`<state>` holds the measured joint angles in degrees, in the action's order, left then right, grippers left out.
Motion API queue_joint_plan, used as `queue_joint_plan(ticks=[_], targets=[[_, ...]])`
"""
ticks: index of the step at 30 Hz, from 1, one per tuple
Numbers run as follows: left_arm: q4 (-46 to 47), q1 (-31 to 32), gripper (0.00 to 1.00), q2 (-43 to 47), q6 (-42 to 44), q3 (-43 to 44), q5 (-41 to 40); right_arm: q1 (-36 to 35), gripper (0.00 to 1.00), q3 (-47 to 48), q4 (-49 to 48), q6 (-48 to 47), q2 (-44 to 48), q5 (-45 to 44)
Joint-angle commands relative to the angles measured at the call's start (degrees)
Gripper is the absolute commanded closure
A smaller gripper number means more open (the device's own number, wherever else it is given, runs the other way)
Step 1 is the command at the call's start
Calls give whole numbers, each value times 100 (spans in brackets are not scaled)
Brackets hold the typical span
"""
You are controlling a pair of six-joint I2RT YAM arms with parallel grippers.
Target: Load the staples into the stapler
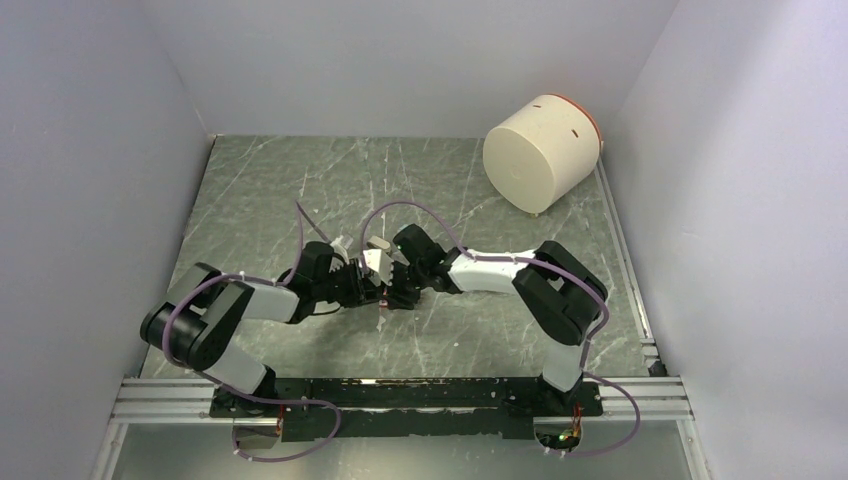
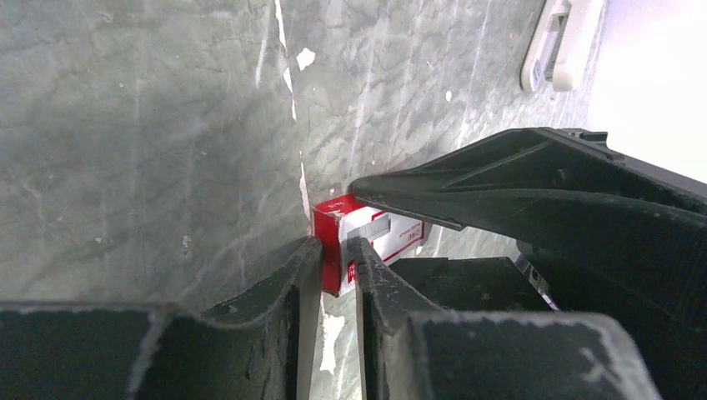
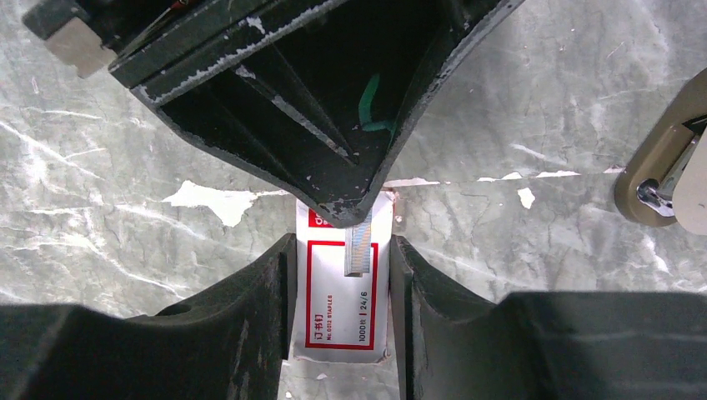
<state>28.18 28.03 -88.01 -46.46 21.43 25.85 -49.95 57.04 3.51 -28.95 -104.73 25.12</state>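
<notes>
**Staple strip at the box end, both end effectors clamped**

Nearest the arm bases, at the middle of the surface point(image 1: 300, 180), the two arms are seen meeting tip to tip. The right end effector point(image 3: 342, 250) is clamped across the long sides of the staple box point(image 3: 342, 321), a small white carton with a red border that lies flat. From 12 o'clock in the right wrist view, the left end effector point(image 2: 336, 246) is set on the far, red end of the box and nipped down on it, top and bottom. The staples point(image 3: 358, 246), one short grey strip, are seen over the box top just under that tip. Whether the strip itself is pinched cannot be told.

At 3 o'clock of the box, apart from it, a beige casing with a metal part is cut off by the frame edge; it is taken to be the stapler point(image 3: 663, 171). Farthest off, at 1 o'clock in the top view, a cream cylinder point(image 1: 540, 150) is seen tipped on its side.

The strip is judged light, thin, slick and brittle along its glue lines. It is best taken across its flat flanks near mid-length, with light pressure and no bending. The card box is likely to be crushed if squeezed hard.
</notes>
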Motion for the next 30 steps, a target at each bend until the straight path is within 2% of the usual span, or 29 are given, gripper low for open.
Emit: queue_joint_plan(ticks=[1,19,22,25,30], targets=[[536,71,74,-106,-104,-112,421,-118,60,246,-205,-114,-182,203],[692,-263,81,253,-148,-165,1025,-225,60,579,-158,-89,-395,298],[235,-276,86,339,35,-64,868,-220,60,563,-208,-45,-391,249],[-252,-317,87,504,279,6,518,-224,59,500,-286,-32,-359,175],[-66,-325,85,471,215,-31,685,-225,58,493,-286,31,-327,123]])
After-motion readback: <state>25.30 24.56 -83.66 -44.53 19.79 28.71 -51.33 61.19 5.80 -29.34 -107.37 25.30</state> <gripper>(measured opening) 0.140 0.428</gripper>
